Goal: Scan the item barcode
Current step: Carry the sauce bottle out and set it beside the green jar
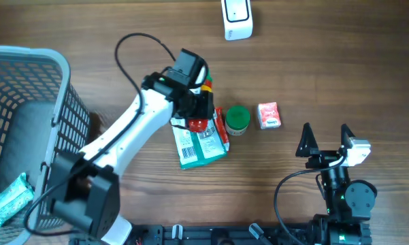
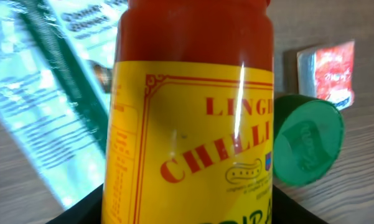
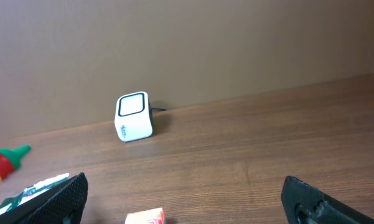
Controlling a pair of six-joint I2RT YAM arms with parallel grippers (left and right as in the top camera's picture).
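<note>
**Bottle in hand, scan not yet made**

Your left gripper (image 1: 198, 111) appears clamped on the chilli sauce bottle (image 2: 193, 124), which sits over the packets (image 1: 203, 148) mid-table. The scanner (image 1: 237, 19) stands well apart at the far edge. Judging by this, picking up is done. You have yet to carry the bottle over and show its barcode. Your right gripper (image 1: 324, 139) waits with its jaws wide apart, holding nothing.
</note>
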